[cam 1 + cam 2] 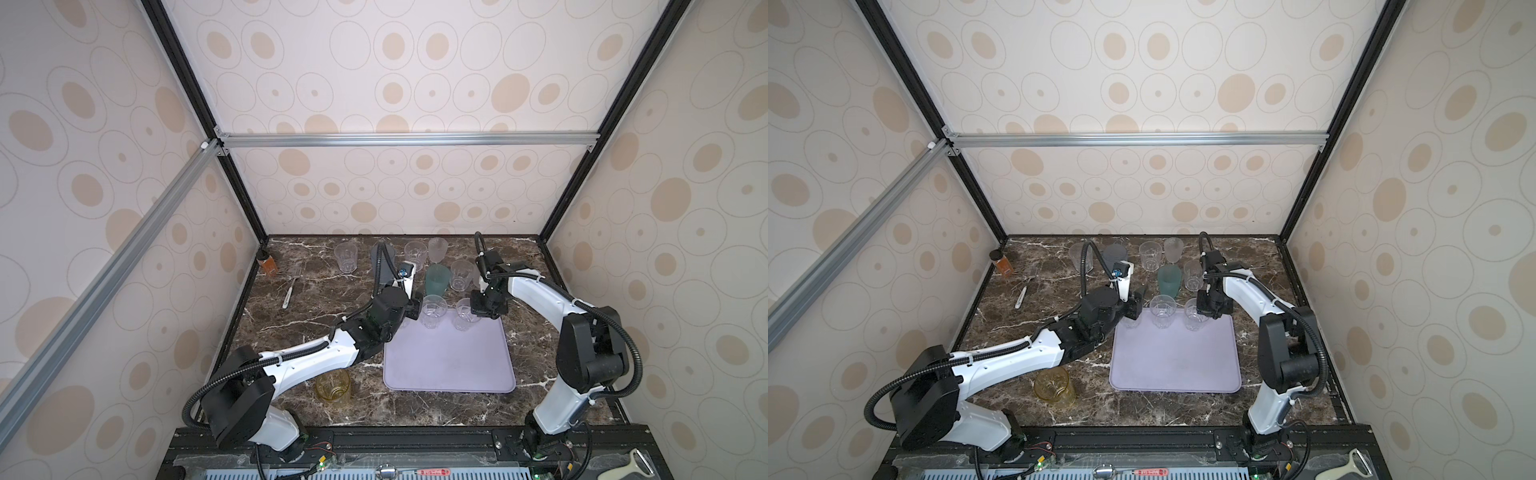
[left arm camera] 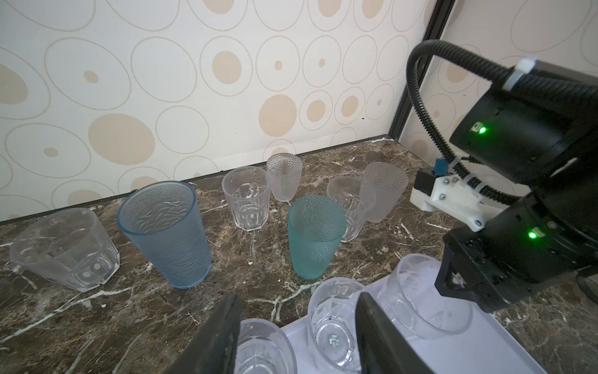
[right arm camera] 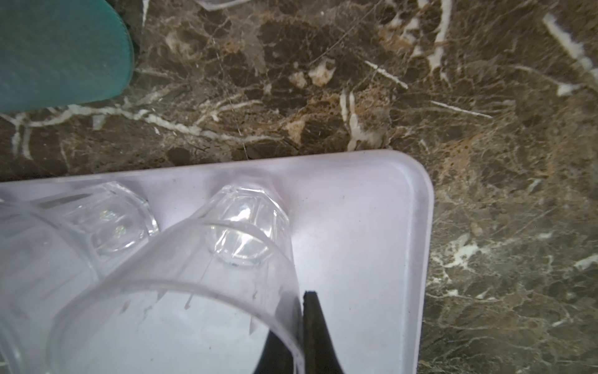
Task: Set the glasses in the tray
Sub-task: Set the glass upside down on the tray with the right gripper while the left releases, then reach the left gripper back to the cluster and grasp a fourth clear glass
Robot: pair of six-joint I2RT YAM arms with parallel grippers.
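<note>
1. The tray [image 1: 449,365] lies flat on the desk [image 1: 316,307], between the two arms.
2. Three clear glasses stand in a row along the tray's far edge: the corner glass [image 2: 262,349] at the far-left corner, the middle glass [image 1: 433,311], and the right glass [image 3: 194,275] near the far-right corner.
3. The right fingers [image 3: 312,323] are clenched on the right glass's rim, one inside the wall and one outside. Its base looks set down on the tray, though that is hard to be sure of through clear plastic.
4. The left fingers [image 2: 223,333] are released, part open in the air well above the glasses, gripping nothing.
5. The teal glass [image 1: 437,279] stands upright on the desk just beyond the tray's far edge.
6. Farther beyond that edge, all upright on the desk, are the blue-grey glass [image 2: 165,233], three more clear glasses [image 2: 64,249] [image 2: 247,197] [image 2: 351,223] and two frosted glasses [image 2: 284,176] [image 2: 383,191].
7. The amber-yellow glass [image 1: 332,386] stands on the desk near the tray's near-left corner, under the left arm.
8. The amber bottle [image 1: 268,264] and the fork [image 1: 291,286] lie well off the tray's left side.
</note>
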